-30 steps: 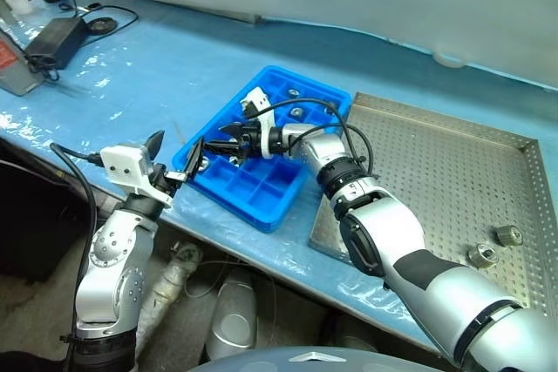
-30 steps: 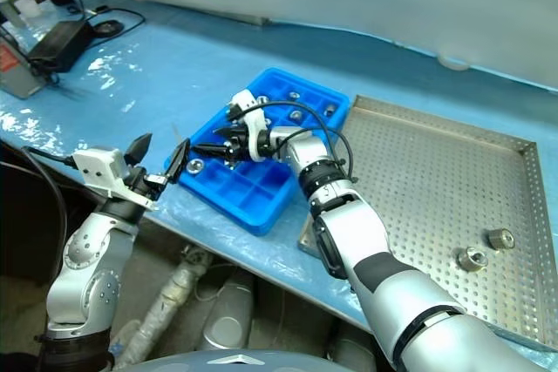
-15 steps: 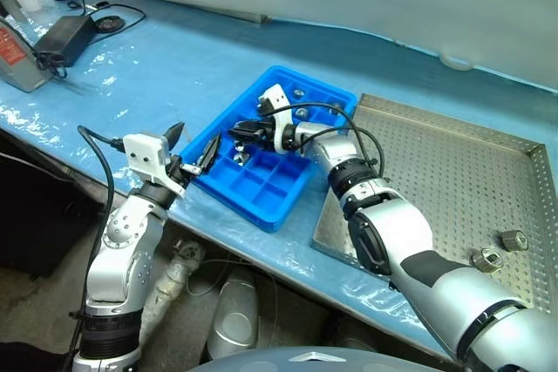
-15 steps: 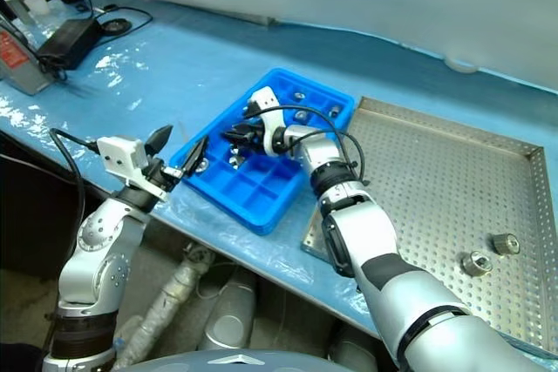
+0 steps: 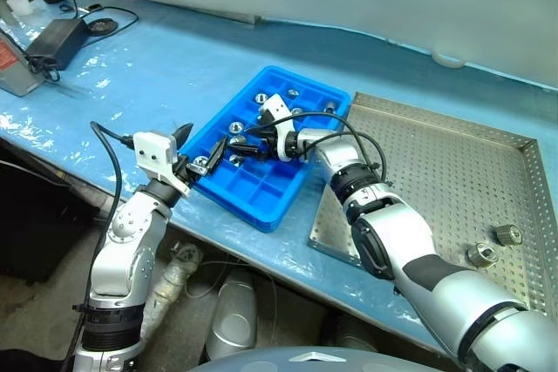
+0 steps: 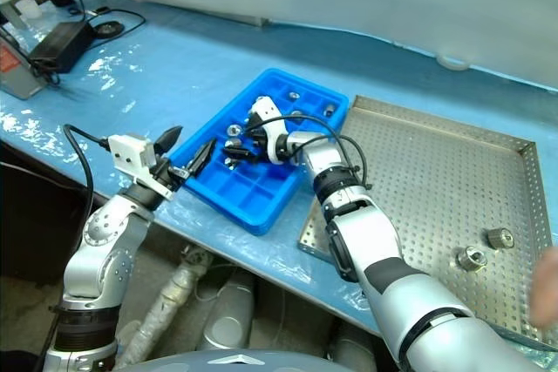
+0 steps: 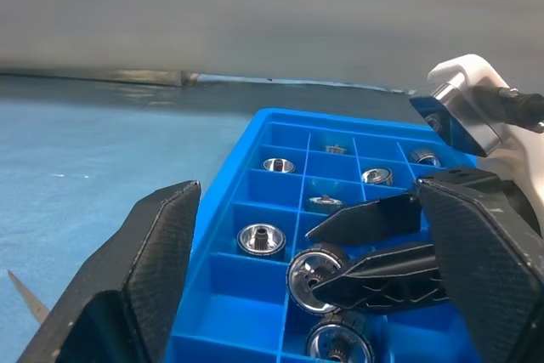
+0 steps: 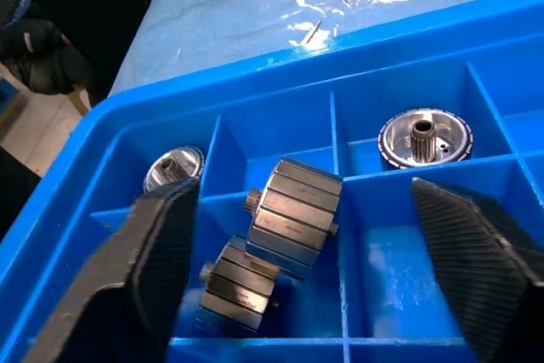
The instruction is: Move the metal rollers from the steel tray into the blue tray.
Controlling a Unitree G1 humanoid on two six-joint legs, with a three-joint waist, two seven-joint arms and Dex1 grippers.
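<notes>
The blue tray (image 5: 270, 182) lies on the table's blue cover, left of the steel tray (image 5: 436, 172). Several metal rollers sit in its compartments, one of them at the far side (image 7: 278, 164). My right gripper (image 5: 234, 151) reaches low into the tray and is open. Between its fingers a roller (image 8: 293, 217) lies tilted on a divider, touching neither finger. A second roller (image 8: 238, 285) lies beside it. Two rollers (image 5: 508, 234) rest on the steel tray's near right part. My left gripper (image 5: 199, 144) is open at the blue tray's near left corner, with nothing in it.
A black power adapter (image 5: 59, 39) with cables and a red-labelled box (image 5: 13, 63) sit at the table's far left. The table's front edge runs just below the blue tray. Part of a person's hand (image 6: 547, 285) shows at the right edge.
My right gripper has shifted slightly toward the tray's middle, and its fingers stand a little narrower than half a second ago. The left gripper has come closer to the tray's corner.
</notes>
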